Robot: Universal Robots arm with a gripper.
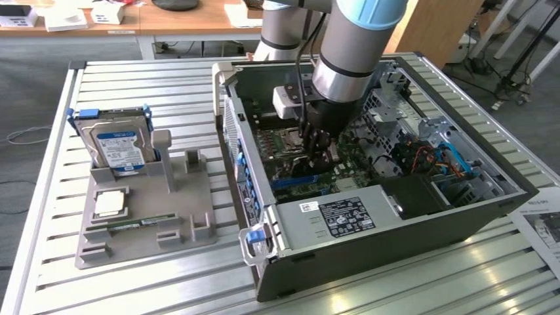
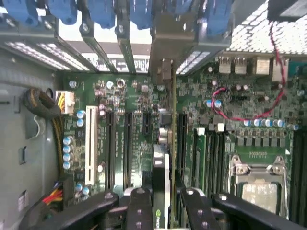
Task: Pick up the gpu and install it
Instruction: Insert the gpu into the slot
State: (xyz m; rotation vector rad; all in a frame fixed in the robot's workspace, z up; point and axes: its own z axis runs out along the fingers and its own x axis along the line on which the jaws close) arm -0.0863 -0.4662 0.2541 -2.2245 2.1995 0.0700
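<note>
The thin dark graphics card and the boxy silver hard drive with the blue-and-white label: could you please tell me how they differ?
The thin dark graphics card is inside the open dark computer case, gripped by the gripper; the boxy silver hard drive stands outside in the grey holder. The card is slim and dark; the drive is thick, with a label. Both stand on edge.

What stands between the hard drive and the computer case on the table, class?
In the exterior view, two upright posts of the gray holder stand between the hard drive and the computer case.
</note>
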